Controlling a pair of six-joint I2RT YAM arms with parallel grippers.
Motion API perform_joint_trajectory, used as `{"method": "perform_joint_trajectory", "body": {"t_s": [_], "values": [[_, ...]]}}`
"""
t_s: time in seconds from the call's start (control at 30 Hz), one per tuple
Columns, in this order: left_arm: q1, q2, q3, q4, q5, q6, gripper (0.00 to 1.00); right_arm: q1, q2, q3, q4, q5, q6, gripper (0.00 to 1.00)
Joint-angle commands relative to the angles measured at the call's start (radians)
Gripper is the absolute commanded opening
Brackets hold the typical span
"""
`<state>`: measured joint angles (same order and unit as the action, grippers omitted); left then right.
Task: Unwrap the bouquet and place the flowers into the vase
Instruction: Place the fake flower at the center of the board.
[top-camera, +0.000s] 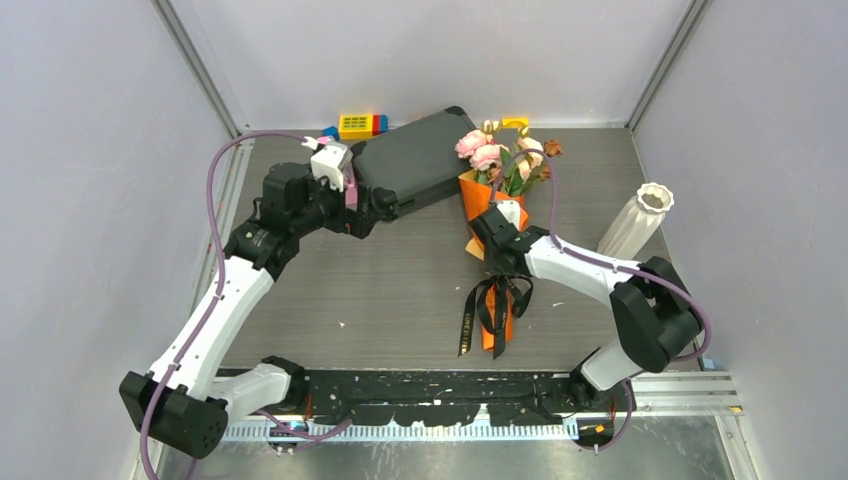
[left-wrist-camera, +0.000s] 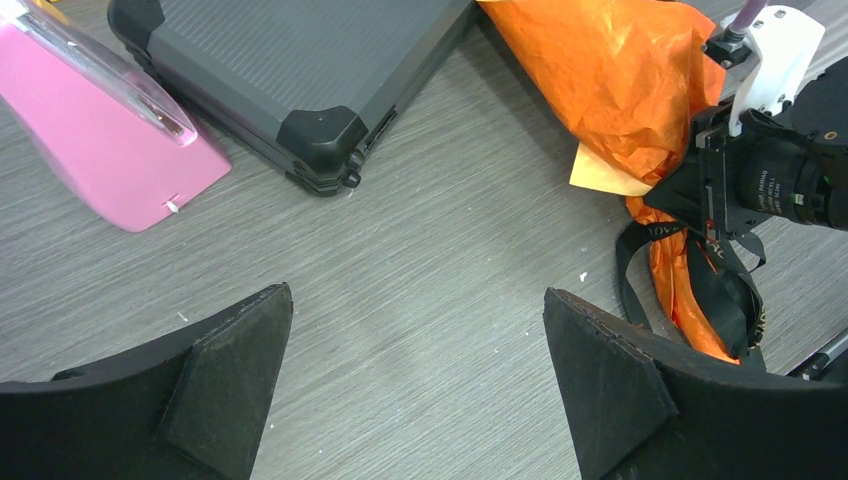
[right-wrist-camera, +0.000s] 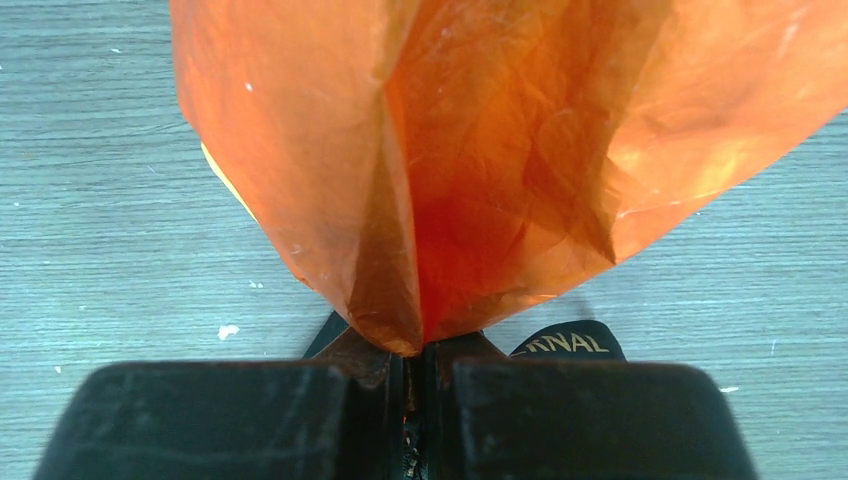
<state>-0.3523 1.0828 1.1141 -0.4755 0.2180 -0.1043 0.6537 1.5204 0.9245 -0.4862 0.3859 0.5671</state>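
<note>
Bouquet (top-camera: 478, 192) | axis near-to-far, roses (top-camera: 485, 150) far | right pincer (right-wrist-camera: 412, 352) pinches its paper (right-wrist-camera: 480, 150) | left pincer (left-wrist-camera: 418, 300) agape

The top external camera looks down from high behind the near edge of the grey wood-grain tabletop (top-camera: 400, 290), far enough to take in all of it; the left wrist camera looks down and forward from low over that surface, past the black left gripper (left-wrist-camera: 416, 300); the right wrist camera sits closest, almost against the bouquet of crinkled orange paper (right-wrist-camera: 500, 150), which all three views share
</note>
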Motion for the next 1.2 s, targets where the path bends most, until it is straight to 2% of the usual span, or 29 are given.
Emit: {"method": "perform_joint_trajectory", "body": {"t_s": [0.0, 0.53, 0.77, 0.9, 1.03, 1.17], "values": [[0.004, 0.005, 0.001, 0.038, 0.001, 0.001, 1.0, -0.01, 0.044, 0.001, 0.052, -0.002, -0.04, 0.0], [0.004, 0.016, 0.001, 0.031, -0.001, 0.003, 1.0, -0.069, 0.176, 0.046, 0.174, 0.011, -0.001, 0.0], [0.004, 0.021, 0.002, 0.032, 0.004, 0.0, 1.0, -0.089, 0.154, 0.023, 0.185, 0.018, 0.095, 0.0], [0.004, 0.027, 0.003, 0.031, 0.01, -0.003, 1.0, -0.1, 0.15, 0.017, 0.176, 0.093, 0.14, 0.0], [0.004, 0.031, 0.006, 0.029, 0.016, -0.006, 1.0, -0.161, 0.146, 0.004, 0.166, 0.137, 0.233, 0.0], [0.003, 0.03, 0.006, 0.03, 0.019, -0.009, 1.0, -0.192, 0.119, -0.014, 0.172, 0.163, 0.256, 0.0]]}}
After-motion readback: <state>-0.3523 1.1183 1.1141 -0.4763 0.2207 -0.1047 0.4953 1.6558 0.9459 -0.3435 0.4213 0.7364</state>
